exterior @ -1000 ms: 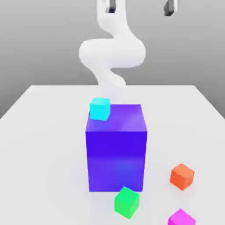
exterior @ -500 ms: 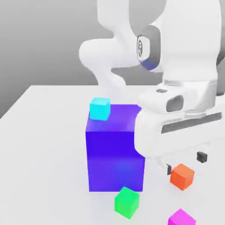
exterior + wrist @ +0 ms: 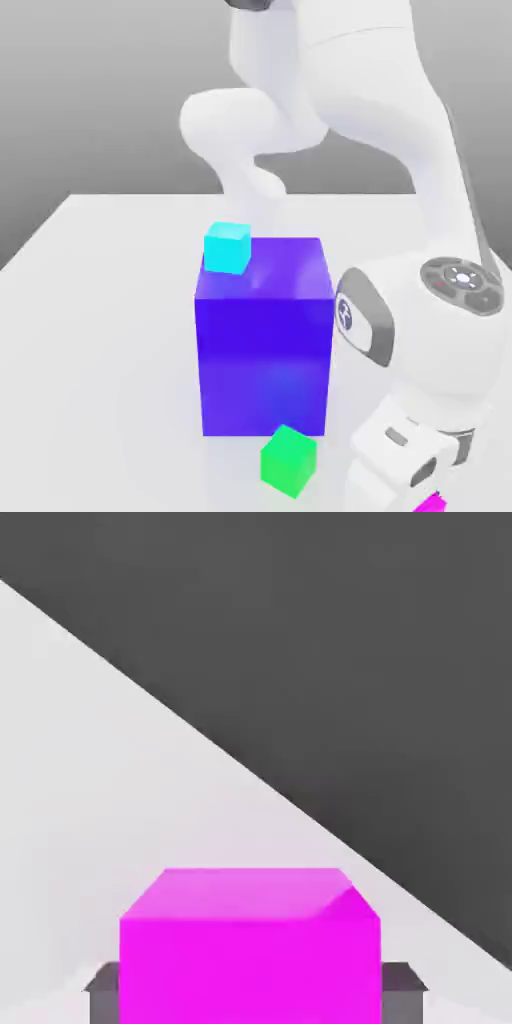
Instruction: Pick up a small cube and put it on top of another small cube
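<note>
I've got the magenta cube (image 3: 250,947) between the gripper (image 3: 252,990) fingers: in the hand view a dark grey fingertip (image 3: 105,990) sits flush against each side of it, so the jaws are narrow and clamped on the cube. Its lower part is cut off by the frame edge, so I can't tell whether it rests on the table (image 3: 110,812).

In the exterior view just a sliver of that cube (image 3: 433,503) shows at the bottom edge, toward the exterior view's right, mostly hidden by the white hand (image 3: 395,465) right over it. The fingers themselves are hidden there.

The arm (image 3: 420,330) covers the exterior view's right side of the table (image 3: 110,290), and I can't see what lies behind its lower links. Its top runs out of frame.

The green cube (image 3: 289,460) sits on the table just in front of the big blue block (image 3: 264,335), near the hand but apart from it. The cyan cube (image 3: 227,247) sits at the block's far top corner on the exterior view's left; I can't tell whether it's on top of the block or behind it.

One marking I see is a small dark emblem on the round grey joint cap (image 3: 348,318) next to the block, too small to read. The other grey cap (image 3: 462,280) carries a ring of small marks, also illegible.
</note>
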`<action>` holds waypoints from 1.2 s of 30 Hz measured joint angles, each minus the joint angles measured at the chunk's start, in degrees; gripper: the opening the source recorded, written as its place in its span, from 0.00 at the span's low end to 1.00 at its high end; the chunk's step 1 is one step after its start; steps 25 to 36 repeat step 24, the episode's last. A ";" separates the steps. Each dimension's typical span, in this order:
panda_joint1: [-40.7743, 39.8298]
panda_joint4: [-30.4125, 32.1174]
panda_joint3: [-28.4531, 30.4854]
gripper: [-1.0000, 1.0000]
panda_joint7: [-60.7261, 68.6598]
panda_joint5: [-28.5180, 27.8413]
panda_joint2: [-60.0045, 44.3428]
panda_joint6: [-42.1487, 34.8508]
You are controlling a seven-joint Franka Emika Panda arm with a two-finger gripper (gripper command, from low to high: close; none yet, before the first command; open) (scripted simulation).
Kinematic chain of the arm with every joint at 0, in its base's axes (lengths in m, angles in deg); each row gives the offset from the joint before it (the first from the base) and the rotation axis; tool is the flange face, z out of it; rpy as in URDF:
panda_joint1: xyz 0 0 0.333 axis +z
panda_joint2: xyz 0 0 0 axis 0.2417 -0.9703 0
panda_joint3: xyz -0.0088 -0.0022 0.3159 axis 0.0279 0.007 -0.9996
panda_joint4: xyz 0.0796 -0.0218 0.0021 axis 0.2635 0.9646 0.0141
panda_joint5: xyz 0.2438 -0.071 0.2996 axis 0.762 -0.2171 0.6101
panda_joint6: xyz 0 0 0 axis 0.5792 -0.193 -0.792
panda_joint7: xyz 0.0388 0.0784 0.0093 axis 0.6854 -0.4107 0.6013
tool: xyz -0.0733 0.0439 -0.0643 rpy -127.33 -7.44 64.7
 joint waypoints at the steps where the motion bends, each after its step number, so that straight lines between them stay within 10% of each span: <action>1: 0.04 -0.20 0.07 0.00 -0.15 -0.24 -0.88 0.64; 15: -7.62 18.46 3.93 0.00 -1.06 5.72 25.49 -6.85; 20: -8.45 20.35 4.28 0.00 -1.46 6.14 19.88 0.66; 21: -8.44 20.29 4.32 1.00 -1.54 6.06 18.06 2.42; 36: -8.44 20.29 4.32 1.00 -1.54 6.06 18.06 2.42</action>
